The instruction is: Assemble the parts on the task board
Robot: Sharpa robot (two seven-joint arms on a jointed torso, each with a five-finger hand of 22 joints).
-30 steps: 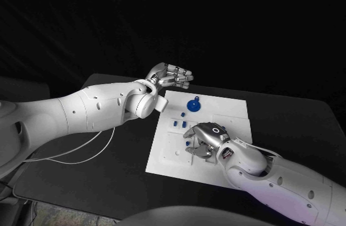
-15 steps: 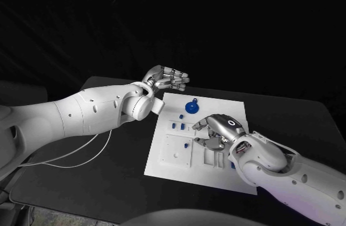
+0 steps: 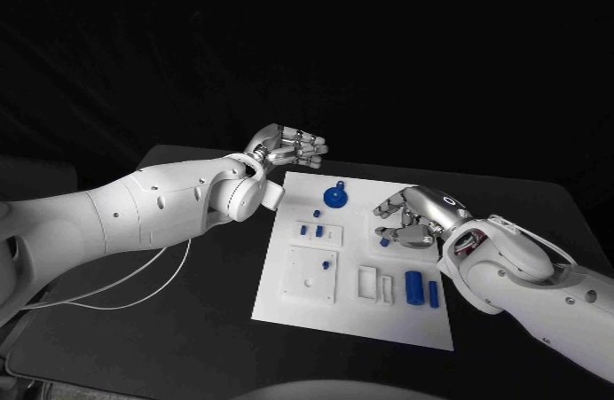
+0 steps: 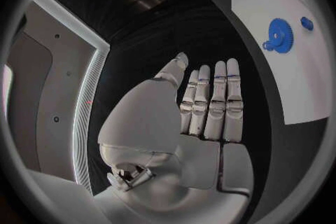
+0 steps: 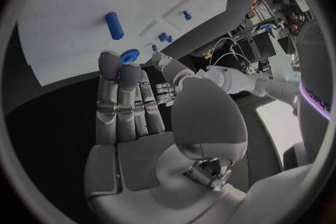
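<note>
The task board [image 3: 307,307] is laid flat on the black table [image 3: 153,347], its near part carrying two blue cylindrical parts [image 3: 416,286] beside white slots (judged to be awaiting insertion). Farther in, small blue pegs [image 3: 311,231] are seated in a raised block. Above the board's right side the right hand [image 3: 416,220] is held, fingers curled loosely; whether a small piece is pinched there cannot be told. A blue gear [image 3: 335,197] is seen near the far edge. Beyond the board's far left corner the left hand [image 3: 289,145] is kept raised and loosely curled on nothing, apparently parked clear. The room behind is dark.
</note>
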